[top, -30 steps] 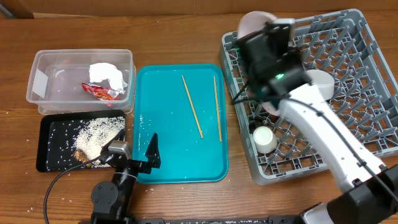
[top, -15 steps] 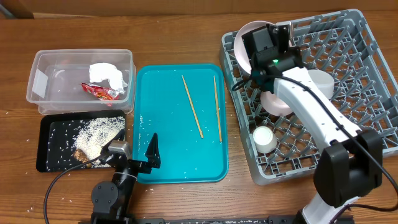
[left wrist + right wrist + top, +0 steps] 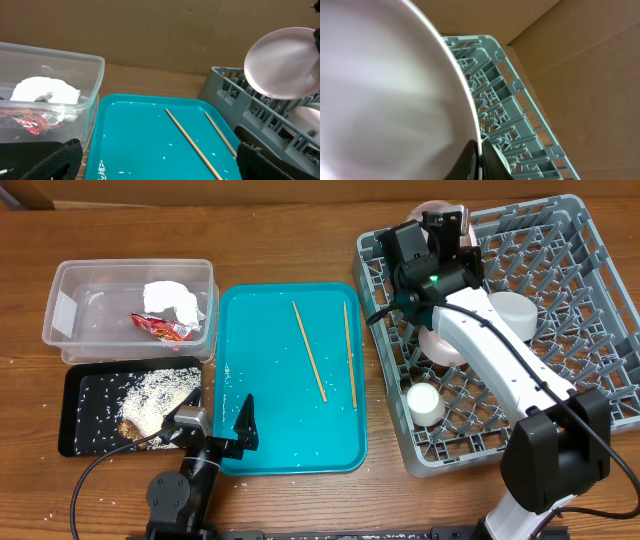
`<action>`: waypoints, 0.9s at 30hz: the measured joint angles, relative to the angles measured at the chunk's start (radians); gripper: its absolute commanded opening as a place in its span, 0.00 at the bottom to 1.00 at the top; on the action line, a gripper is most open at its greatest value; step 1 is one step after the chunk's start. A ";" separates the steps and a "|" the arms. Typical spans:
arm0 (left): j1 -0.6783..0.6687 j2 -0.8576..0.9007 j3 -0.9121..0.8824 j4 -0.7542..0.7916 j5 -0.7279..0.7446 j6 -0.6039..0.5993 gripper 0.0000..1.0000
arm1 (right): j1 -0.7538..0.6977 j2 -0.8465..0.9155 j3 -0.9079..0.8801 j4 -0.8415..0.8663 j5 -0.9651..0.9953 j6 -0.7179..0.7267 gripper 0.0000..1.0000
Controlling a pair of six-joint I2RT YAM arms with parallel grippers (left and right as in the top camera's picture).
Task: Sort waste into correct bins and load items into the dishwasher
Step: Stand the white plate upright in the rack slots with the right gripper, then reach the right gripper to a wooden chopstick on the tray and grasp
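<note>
The fingers of the right gripper [image 3: 447,228] were closed on the rim of the round plate [image 3: 282,62]. A second before, the plate leaned wide over the dish rack [image 3: 570,350]; now it stood nearly on edge at the rack's far left corner, ready, I judged, to go down into it. The forearm [image 3: 500,370] reached across the rack from its near side. The left gripper [image 3: 215,423] lay open, well left of the rack.
</note>
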 measured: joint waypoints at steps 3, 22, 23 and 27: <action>0.000 0.000 0.000 0.000 0.000 0.000 1.00 | 0.000 0.000 0.000 0.005 0.001 0.000 0.04; 0.000 0.000 0.000 0.000 0.000 0.000 1.00 | 0.169 -0.019 0.018 -0.171 -0.209 0.031 0.52; 0.000 0.000 0.000 0.000 0.000 0.000 1.00 | 0.204 -0.036 0.019 -0.174 -0.260 0.034 0.52; 0.000 0.000 0.000 0.000 0.000 0.000 1.00 | 0.303 -0.106 0.033 -0.186 -0.547 0.042 0.48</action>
